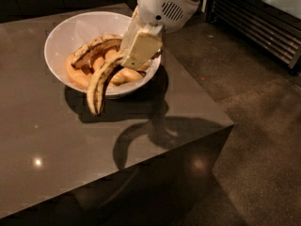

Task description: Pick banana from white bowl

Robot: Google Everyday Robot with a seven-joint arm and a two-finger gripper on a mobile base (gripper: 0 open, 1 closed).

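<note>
The white robot arm's cream-padded claw [136, 54] hangs over the right side of the large round white bowl [55, 44]. It is pinched on the upper part of the long, pale-yellow, black-streaked banana [100, 84], though the near pad hides the contact itself, so how deep the hold goes is only a guess. The hold looks to be some way in from one end, with most of the fruit's weight hanging away from it. The banana could therefore swing, pivot between the pads or slip free, and its low tip could catch the bowl's front rim and drag the bowl along the dark glossy counter [70, 168]. The banana's long axis runs diagonally from the claw at upper right to lower left. Its lower end points down toward the counter, crossing the rim, beside the darker blotched banana [96, 46] and smooth orange pieces [76, 74] in the bowl.
</note>
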